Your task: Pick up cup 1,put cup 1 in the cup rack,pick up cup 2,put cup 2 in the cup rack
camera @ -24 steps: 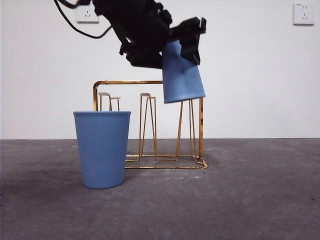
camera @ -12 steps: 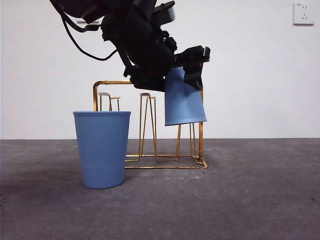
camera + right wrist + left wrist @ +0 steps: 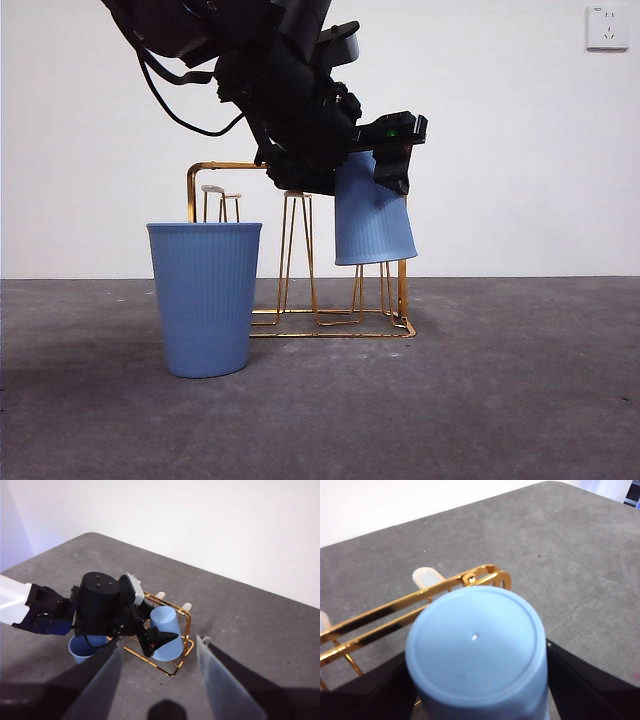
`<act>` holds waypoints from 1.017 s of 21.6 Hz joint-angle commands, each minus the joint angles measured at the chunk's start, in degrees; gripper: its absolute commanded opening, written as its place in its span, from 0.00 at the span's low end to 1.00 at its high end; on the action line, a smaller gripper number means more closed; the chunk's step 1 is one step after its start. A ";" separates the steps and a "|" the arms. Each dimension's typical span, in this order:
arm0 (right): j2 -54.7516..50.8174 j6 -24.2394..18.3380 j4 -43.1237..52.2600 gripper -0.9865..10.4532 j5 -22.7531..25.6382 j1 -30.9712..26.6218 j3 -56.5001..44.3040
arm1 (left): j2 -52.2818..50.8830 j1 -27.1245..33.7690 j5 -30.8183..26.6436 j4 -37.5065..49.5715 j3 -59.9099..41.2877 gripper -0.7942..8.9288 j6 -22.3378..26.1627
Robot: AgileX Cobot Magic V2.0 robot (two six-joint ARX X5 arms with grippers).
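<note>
- The cup rack [image 3: 398, 290] stood on the table [image 3: 500, 400] just behind the upright blue cup [image 3: 205, 298], its gold frame and narrow prongs rising a little above that cup's rim.
- The left arm [image 3: 280, 90] reached down from above, big and dark in the front view, over the rack's end farthest from the standing cup.
- The upside-down blue cup [image 3: 373, 222] hung mouth-down and slightly tilted, its rim already below the rack's top bar and over a prong at that end.
- The left gripper [image 3: 385, 150] was clamped across this cup near its base, one black jaw on each side, as the left wrist view confirmed.
- The right gripper [image 3: 160, 680] waited well apart and high, jaws spread and holding nothing.
- Doing this step well probably meant straightening the tilt so the mouth sat square over the prong, then lowering slowly; a tilted rim could catch the top bar or a neighbouring white-capped prong [image 3: 426, 575].
- Whether the prong was already inside the cup could not be told from these views.
- Release looked wise only once the cup's weight rested on the prong.
</note>
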 commanded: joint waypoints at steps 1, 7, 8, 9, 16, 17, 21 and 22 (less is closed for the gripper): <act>0.28 -0.79 0.26 0.31 0.20 0.00 -0.39 | 2.75 -0.24 0.70 -1.51 -1.03 0.07 -1.70; 0.94 -1.60 0.20 0.31 0.20 0.00 -0.39 | 2.47 -1.44 0.52 -1.18 -1.01 0.07 -1.38; 1.11 -1.73 0.20 0.31 0.20 0.00 -0.39 | 2.36 -1.64 0.07 -1.20 -0.96 0.07 -1.29; 1.11 -1.73 0.09 0.31 0.22 0.00 -0.42 | 2.29 -1.99 -0.83 -1.25 -0.90 0.07 -1.29; 1.42 -2.67 0.09 0.31 0.24 0.00 -0.39 | 2.29 -4.79 -7.10 -1.75 -0.20 0.07 -0.02; 1.42 -2.75 0.09 0.31 0.24 0.00 -0.39 | 2.29 -5.09 -8.28 -1.81 -0.17 0.07 0.02; 1.42 -2.75 0.11 0.31 0.24 0.00 -0.39 | 2.29 -5.68 -11.87 -5.01 0.66 0.07 0.00; 1.42 -2.78 0.11 0.31 0.24 0.00 -0.39 | 2.29 -5.68 -12.57 -5.35 0.66 0.07 -0.31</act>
